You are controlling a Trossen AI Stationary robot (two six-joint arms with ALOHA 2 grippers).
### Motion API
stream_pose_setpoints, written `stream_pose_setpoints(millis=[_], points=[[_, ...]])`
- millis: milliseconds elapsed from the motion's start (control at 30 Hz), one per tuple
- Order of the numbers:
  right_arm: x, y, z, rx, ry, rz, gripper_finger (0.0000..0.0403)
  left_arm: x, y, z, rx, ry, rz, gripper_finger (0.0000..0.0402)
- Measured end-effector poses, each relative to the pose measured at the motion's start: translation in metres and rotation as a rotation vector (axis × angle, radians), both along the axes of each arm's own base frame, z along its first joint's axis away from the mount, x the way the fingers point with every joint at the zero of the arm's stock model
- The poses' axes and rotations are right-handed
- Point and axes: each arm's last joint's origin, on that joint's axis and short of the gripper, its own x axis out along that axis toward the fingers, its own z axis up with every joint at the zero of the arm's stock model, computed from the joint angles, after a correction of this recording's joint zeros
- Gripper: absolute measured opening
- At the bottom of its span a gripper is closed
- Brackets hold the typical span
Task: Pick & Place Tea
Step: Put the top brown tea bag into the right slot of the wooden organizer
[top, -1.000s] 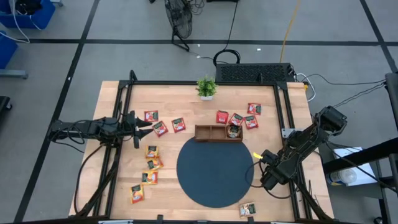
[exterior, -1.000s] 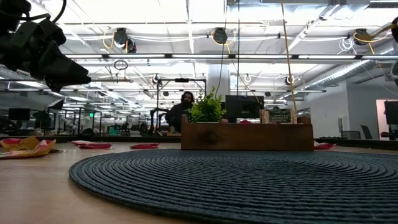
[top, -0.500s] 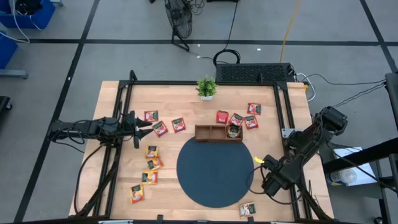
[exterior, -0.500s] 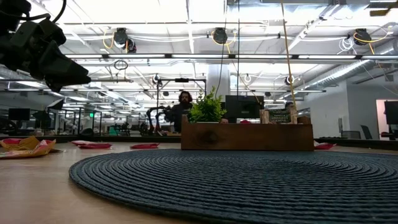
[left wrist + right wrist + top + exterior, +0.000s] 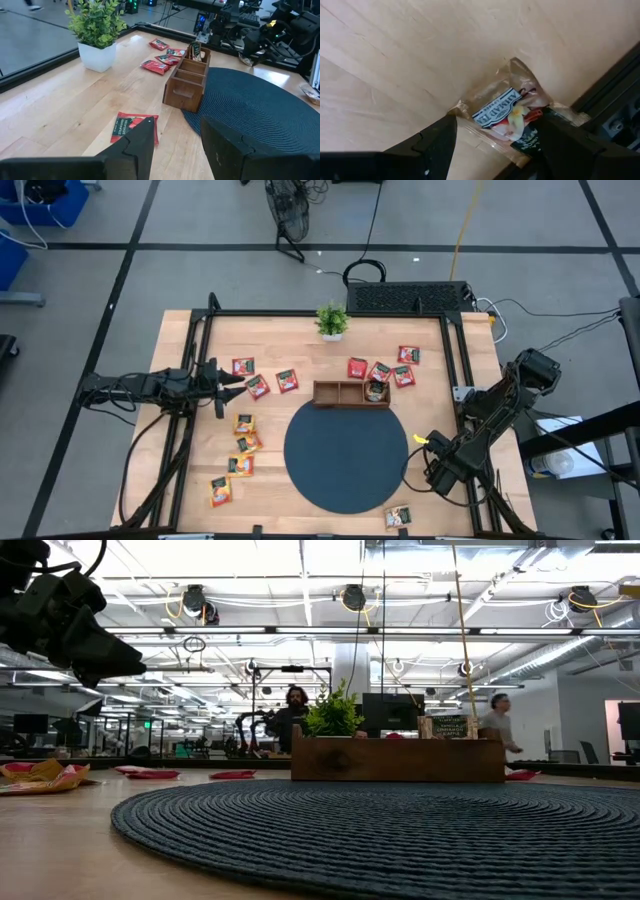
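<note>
Pale sachet: a crinkled tea sachet (image 5: pixel 512 112) lies flat at the table's right side, just beside the dark frame rail, straight under the right gripper (image 5: pixel 415 442).
Right gripper: fingers spread wide and empty, pointing down at that sachet, one on each side of it from the wrist view.
Left gripper: the left gripper (image 5: pixel 175 140) hangs partly open over the left side of the table, holding nothing, a red sachet (image 5: pixel 134 127) just ahead of it.
Other tea: red sachets (image 5: pixel 380 369) lie behind the wooden tray (image 5: pixel 351 393); yellow-orange sachets (image 5: pixel 243 442) lie left of the round mat (image 5: pixel 345 455).
Step in hand: I'd say lining up on the pale sachet.
Doing it well: descend square, straddle the packet's middle, keep clear of the rail, close only once the tips touch wood.
</note>
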Motion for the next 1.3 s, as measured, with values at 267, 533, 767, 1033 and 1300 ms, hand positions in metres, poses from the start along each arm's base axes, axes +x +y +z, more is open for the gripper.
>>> stream_pose_setpoints(millis=[267, 533, 767, 1033, 1300], points=[[0.003, 0.0, -0.003, -0.003, -0.068, 0.055, 0.0235, 0.0, 0.0, 0.0, 0.0, 0.0, 0.0, 0.0161], [0.01, 0.008, -0.005, 0.073, -0.154, 0.11, 0.0131, 0.0, 0.0, 0.0, 0.0, 0.0, 0.0, 0.0161], [0.011, 0.008, -0.006, 0.069, -0.181, 0.165, 0.004, 0.0, 0.0, 0.0, 0.0, 0.0, 0.0, 0.0161], [0.017, 0.011, 0.001, 0.021, -0.238, 0.293, 0.0017, 0.0, 0.0, 0.0, 0.0, 0.0, 0.0, 0.0161], [0.036, 0.006, 0.051, -0.307, -0.238, 0.546, 0.0017, 0.0, 0.0, 0.0, 0.0, 0.0, 0.0, 0.0161]])
